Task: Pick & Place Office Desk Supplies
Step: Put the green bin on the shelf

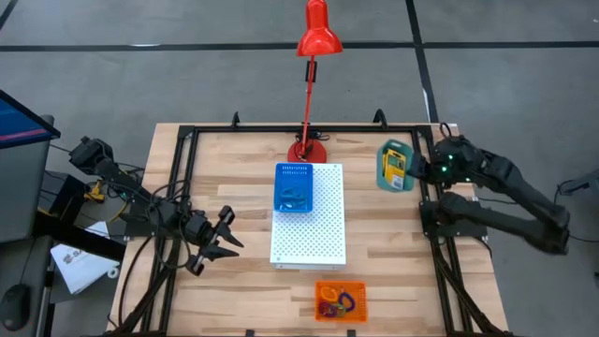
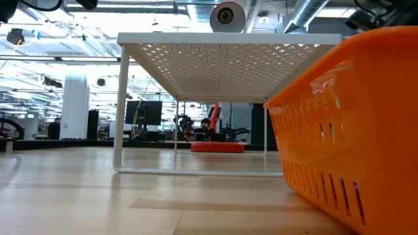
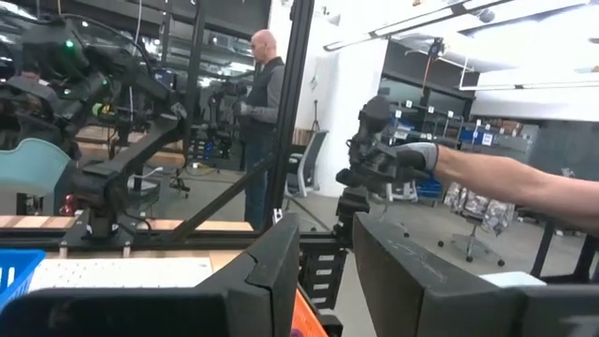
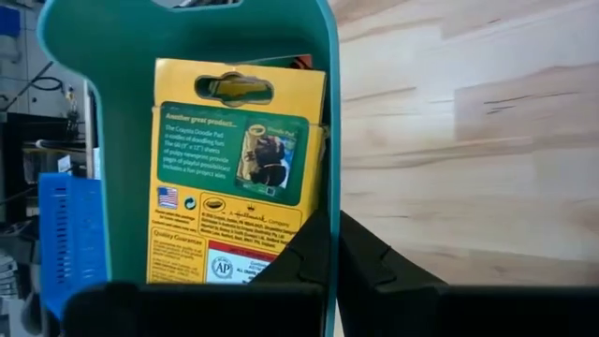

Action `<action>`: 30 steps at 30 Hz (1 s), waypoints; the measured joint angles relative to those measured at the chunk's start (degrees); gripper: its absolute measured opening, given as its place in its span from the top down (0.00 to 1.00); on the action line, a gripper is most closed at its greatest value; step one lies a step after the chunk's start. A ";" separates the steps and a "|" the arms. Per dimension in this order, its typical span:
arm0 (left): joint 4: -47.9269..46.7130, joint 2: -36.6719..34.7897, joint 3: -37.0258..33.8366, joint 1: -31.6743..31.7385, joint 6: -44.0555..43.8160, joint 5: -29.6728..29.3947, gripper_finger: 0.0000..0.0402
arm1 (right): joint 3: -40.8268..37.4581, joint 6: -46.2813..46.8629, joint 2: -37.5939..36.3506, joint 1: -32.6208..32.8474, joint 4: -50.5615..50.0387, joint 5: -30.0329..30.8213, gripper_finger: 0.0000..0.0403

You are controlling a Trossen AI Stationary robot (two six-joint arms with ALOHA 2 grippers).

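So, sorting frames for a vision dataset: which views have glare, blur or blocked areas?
Low view: the orange tray looms close and fills the right, bright ceiling lights behind. Left wrist view: the left gripper is soft-edged up close. Right wrist view: the teal tray and crayon box fill the left half.

Middle of the frame crowded, both sides open

In the high view the white board [image 1: 309,217] fills the centre with the blue tray [image 1: 294,188] on its upper end, the lamp [image 1: 310,94] stands above it, and the orange tray [image 1: 341,300] sits below; bare desk [image 1: 234,300] lies open left and right of the board.
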 joint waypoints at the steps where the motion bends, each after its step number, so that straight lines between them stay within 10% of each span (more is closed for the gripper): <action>1: 0.20 0.00 0.00 0.00 0.00 0.02 0.75 | 0.57 1.63 0.74 2.08 0.32 1.42 1.00; 15: 1.55 0.00 0.00 0.00 -3.15 0.09 0.75 | 16.39 11.61 26.58 22.34 7.55 12.76 1.00; 30: 3.06 -0.02 0.00 -4.50 -5.76 0.21 0.75 | 52.90 25.86 53.59 35.84 -19.14 18.11 1.00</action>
